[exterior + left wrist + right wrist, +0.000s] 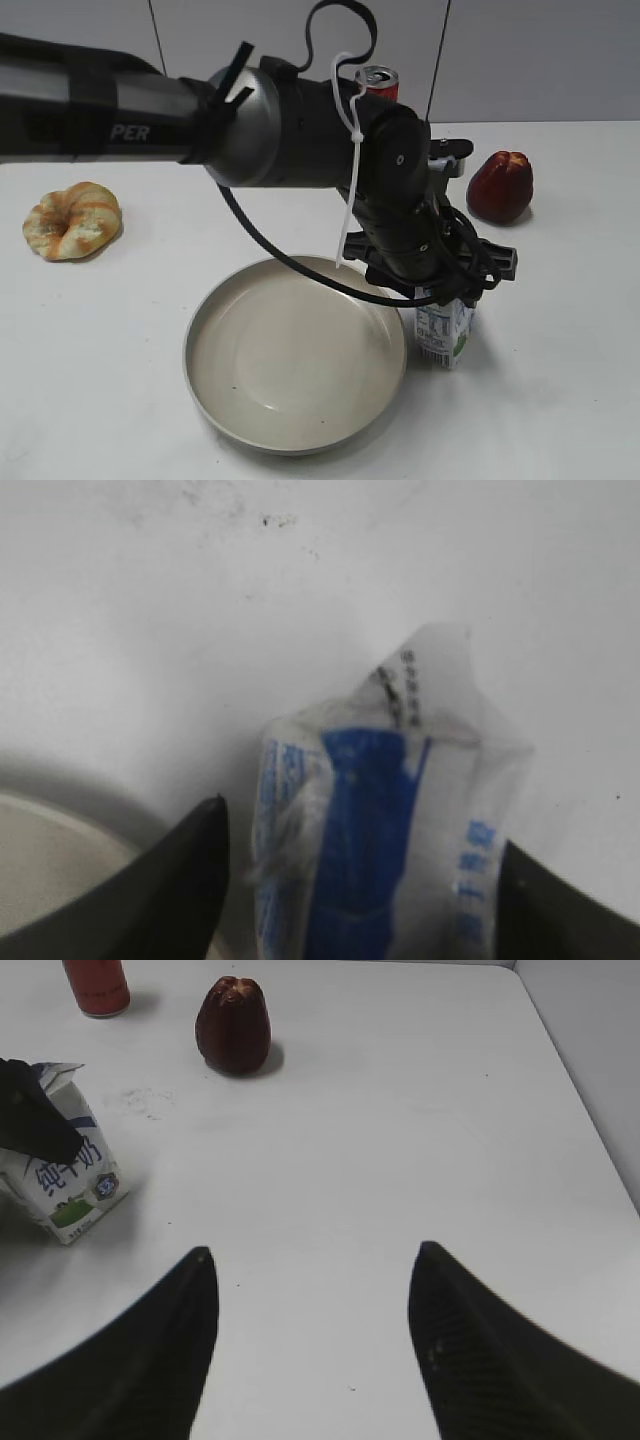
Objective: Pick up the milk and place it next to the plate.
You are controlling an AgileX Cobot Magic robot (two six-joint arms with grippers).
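The milk (446, 335) is a small white carton with blue print and a green patch. It stands upright on the white table, just right of the plate (205, 385), a large beige dish. My left gripper (446, 292) reaches down over the carton's top. In the left wrist view its jaws (360, 822) are spread on either side of the milk (385, 820), with a gap on the left side. The plate's rim (40, 865) shows at lower left. My right gripper (312, 1250) is open and empty over bare table, with the milk (72, 1185) off to its left.
A red soda can (378, 82) stands at the back, also seen in the right wrist view (97, 985). A dark red fruit (500, 186) (233, 1025) lies at back right. A glazed bread ring (72, 220) lies at the left. The table's right edge (580, 1090) is near.
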